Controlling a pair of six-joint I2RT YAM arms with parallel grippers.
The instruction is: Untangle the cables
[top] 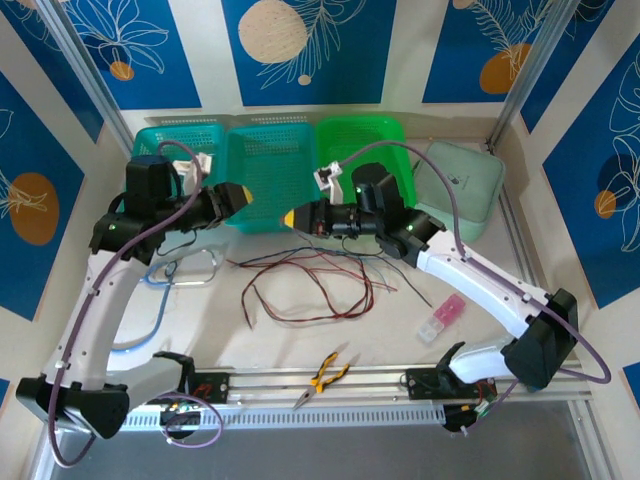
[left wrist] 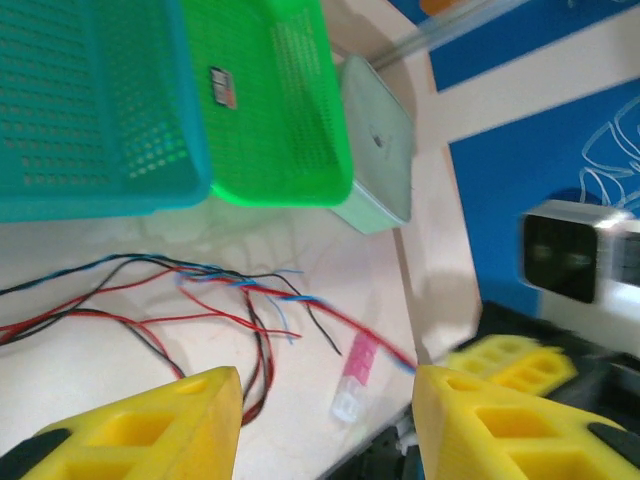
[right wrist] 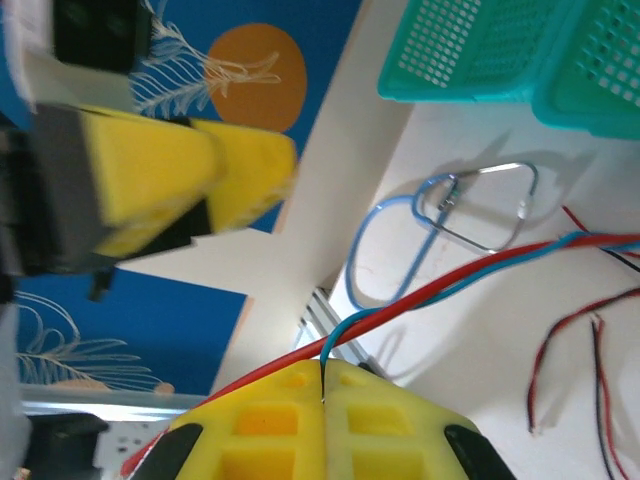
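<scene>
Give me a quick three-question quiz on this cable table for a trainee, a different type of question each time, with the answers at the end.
1. True or false: the right gripper is shut on thin red and blue-grey cables.
2. Multiple choice: what lies on the white table at its near edge, between the two arm bases? A) yellow-handled pliers B) a green mesh basket C) a small pink plastic box
3. Fill in the blank: the left gripper has its yellow fingers standing ____, with nothing between them.

Key: 1 true. 2 A, the pliers. 3 apart.
</scene>
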